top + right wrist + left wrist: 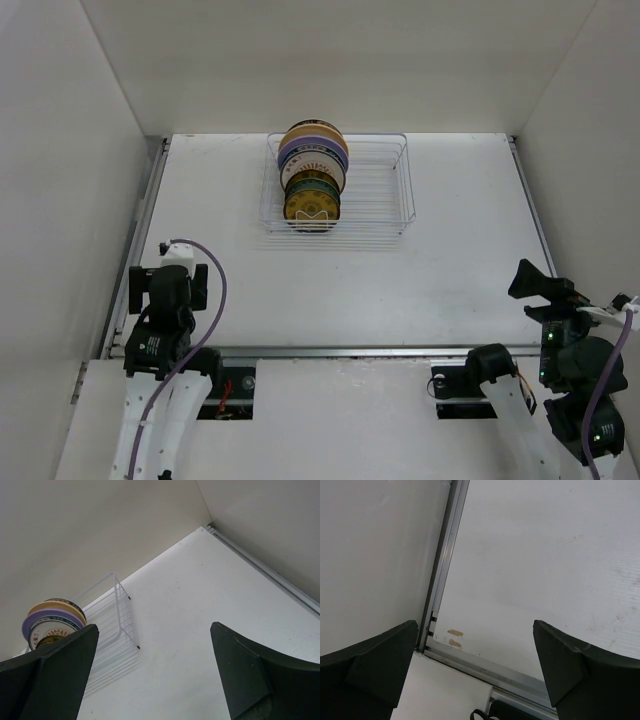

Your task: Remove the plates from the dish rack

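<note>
The dish rack [370, 190] is a white wire basket at the far middle of the table. Several plates [313, 170] stand on edge in its left part: a small dark-gold one [312, 208] in front, a lavender one [297, 152] and a pale yellow one [314, 129] behind. The right wrist view shows the rack [114, 611] and the plates [50, 622] at the left. My left gripper [175, 280] [475, 625] is open and empty near the table's front left corner. My right gripper [532, 280] [155, 626] is open and empty at the front right, far from the rack.
White walls enclose the table on the left, back and right. A metal rail [445, 560] runs along the left edge and another [340, 352] along the near edge. The right part of the rack holds no plates.
</note>
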{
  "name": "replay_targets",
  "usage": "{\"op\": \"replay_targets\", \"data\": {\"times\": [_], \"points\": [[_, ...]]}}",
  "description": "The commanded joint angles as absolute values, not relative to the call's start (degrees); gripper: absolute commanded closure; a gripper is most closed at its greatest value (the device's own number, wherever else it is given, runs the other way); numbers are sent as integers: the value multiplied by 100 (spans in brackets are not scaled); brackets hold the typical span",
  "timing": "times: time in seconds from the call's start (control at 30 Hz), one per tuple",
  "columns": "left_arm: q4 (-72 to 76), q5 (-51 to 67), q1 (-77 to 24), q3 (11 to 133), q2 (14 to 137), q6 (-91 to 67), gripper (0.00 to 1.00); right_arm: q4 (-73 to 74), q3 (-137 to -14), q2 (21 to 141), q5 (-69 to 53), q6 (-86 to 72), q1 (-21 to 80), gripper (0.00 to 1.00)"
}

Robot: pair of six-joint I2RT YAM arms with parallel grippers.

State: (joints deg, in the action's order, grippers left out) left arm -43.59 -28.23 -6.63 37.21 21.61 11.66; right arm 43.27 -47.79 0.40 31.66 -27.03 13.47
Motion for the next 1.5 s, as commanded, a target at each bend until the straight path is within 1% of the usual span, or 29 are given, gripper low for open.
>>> {"op": "replay_targets", "data": {"times": [0.0,0.07,0.13,0.23,0.27,0.3,0.33,0.37,0.4,0.47,0.5,0.57,0.6,0.67,0.73,0.77,0.83,0.87,0.9,0.97,1.0,1.17,1.2,1.3,1.47], "points": [[-4211,-2795,-633,3806,2118,1099,0,4271,-4825,-1354,3252,-2725,1354,1],[-4210,-2795,-633,3806,2170,1247,0,4201,-4825,-1354,3148,-2568,1354,1],[-4210,-2453,-633,3867,2293,1677,0,3861,-4825,-1267,2525,-2225,1354,1],[-4149,-1952,-633,4042,2531,2317,0,3578,-5280,-530,1919,-1926,1354,1],[-4148,-1821,-633,4147,2723,2433,0,3394,-5430,134,1707,-1829,1354,1],[-4148,-1689,-633,4227,2855,2539,0,3323,-5597,541,1435,-1567,1354,1],[-4096,-1453,-633,4315,2987,2610,0,3322,-5790,980,780,-1434,1354,1],[-4096,-1372,-633,4402,3136,2663,0,3322,-6218,1454,443,-1328,1354,1],[-4096,-1310,-633,4621,3442,2663,0,3322,-6449,2451,100,-1240,1354,1],[-4227,-1239,-694,4850,3760,2663,0,3427,-6950,3475,-655,-1116,1354,1],[-4323,-1187,-694,5130,3944,2715,0,3428,-7387,4377,-824,-1116,1354,1],[-4578,-1187,-694,5448,4507,2716,0,3262,-7663,5138,-1289,-1028,1354,1],[-4666,-1187,-694,5841,4691,2603,0,2974,-7821,5733,-1431,-967,1414,1],[-4929,-1248,-747,6264,5228,2313,0,2691,-7971,6238,-1748,-967,1493,3],[-5132,-1196,-747,6913,5710,2110,0,2244,-8024,6825,-2030,-914,1748,11],[-5316,-1126,-747,7108,5852,1970,0,2137,-8024,7020,-2030,-775,1871,26],[-5379,-915,-747,7434,6107,1882,0,2188,-8277,7416,-1855,-572,2231,42],[-5440,-914,-747,7653,6317,1881,0,2258,-8410,7836,-1776,-319,2363,55],[-5440,-853,-747,7734,6415,1794,0,2320,-8524,8049,-1706,-195,2477,57],[-5380,-853,-747,7900,6704,1714,0,2320,-8771,8601,-1574,25,2768,57],[-5379,-853,-747,7901,6793,1714,0,2207,-8771,8770,-1573,157,2847,52],[-5204,-853,-747,8112,7338,1425,0,1890,-9323,9807,-1582,500,3243,52],[-5203,-853,-747,8182,7417,1241,0,1890,-9456,10174,-1582,501,3321,52],[-5150,-625,-747,8314,7733,1187,0,1890,-10034,10686,-1521,554,3322,52],[-5203,-624,-747,8525,8165,1187,0,1890,-10669,11495,-1521,554,3322,52]]}}
